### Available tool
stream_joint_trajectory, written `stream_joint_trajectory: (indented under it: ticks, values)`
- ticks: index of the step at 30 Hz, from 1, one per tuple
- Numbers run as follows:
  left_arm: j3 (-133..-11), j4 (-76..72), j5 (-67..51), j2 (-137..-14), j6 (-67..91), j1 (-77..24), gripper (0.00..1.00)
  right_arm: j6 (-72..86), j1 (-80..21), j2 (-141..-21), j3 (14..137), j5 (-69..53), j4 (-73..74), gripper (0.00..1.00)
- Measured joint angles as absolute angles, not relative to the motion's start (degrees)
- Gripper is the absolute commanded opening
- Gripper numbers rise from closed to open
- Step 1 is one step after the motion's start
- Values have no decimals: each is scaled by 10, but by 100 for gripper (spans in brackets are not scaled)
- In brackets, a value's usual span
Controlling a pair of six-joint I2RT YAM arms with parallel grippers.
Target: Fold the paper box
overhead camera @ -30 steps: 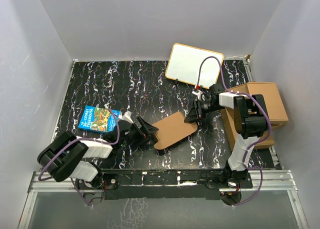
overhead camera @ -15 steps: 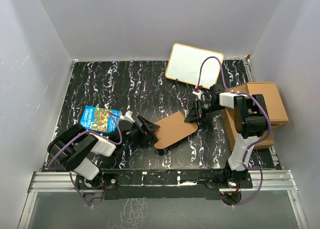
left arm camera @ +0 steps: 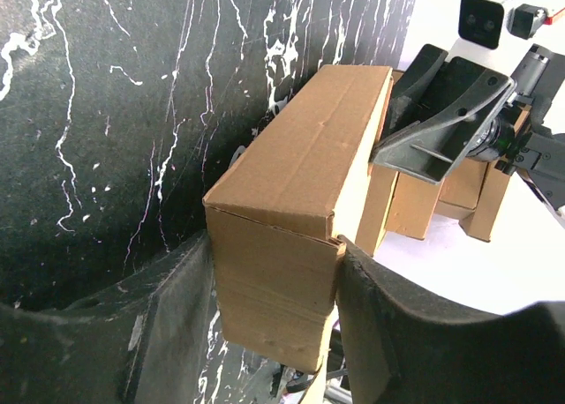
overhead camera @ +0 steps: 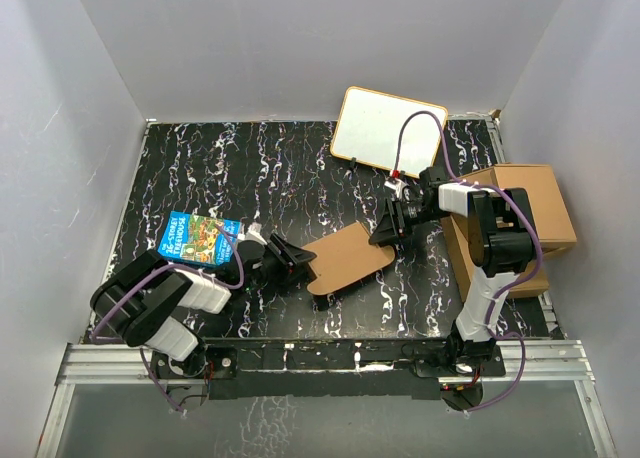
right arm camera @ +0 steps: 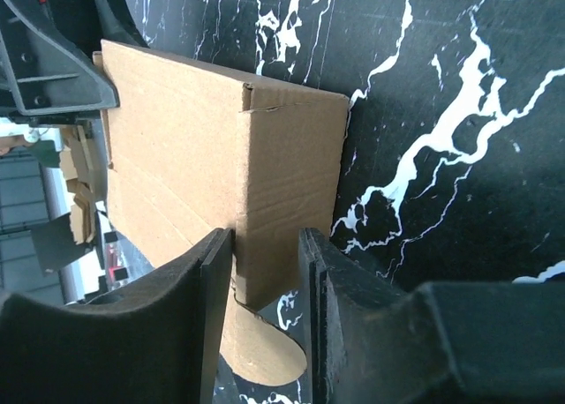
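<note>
The paper box (overhead camera: 345, 260) lies near the middle of the black marbled desk (overhead camera: 250, 168), between the two arms. The left end effector (overhead camera: 303, 263) is clamped on its near-left end, one finger (left arm camera: 172, 307) pressing each side. The right end effector (overhead camera: 388, 235) is at the far-right end, its fingers (right arm camera: 199, 289) opening. A blue picture book (overhead camera: 197, 238) lies to the left, a pile of bigger cardboard boxes (overhead camera: 535, 203) to the right
</note>
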State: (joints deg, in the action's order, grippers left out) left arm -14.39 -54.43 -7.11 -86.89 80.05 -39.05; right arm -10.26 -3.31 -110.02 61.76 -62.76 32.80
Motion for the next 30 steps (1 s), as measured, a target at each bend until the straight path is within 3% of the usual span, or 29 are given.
stream_joint_trajectory:
  ticks: [8,15,18,20,21,30]
  values:
    - [-145,-515,-62,-839,809,-390,42,-149,-34,-1099,664,-607,364,54]
    - [-147,-449,-51,-785,839,-390,42,-210,-34,-1063,744,-584,429,60]
    - [-155,-409,-49,-755,861,-388,43,-260,-34,-1030,769,-588,459,75]
    - [-166,-376,-49,-738,878,-385,43,-315,-34,-1001,776,-601,486,95]
    - [-172,-360,-50,-731,887,-383,43,-346,-34,-986,778,-609,501,98]
    - [-226,-261,-101,-708,949,-344,45,-697,-50,-858,761,-691,625,99]
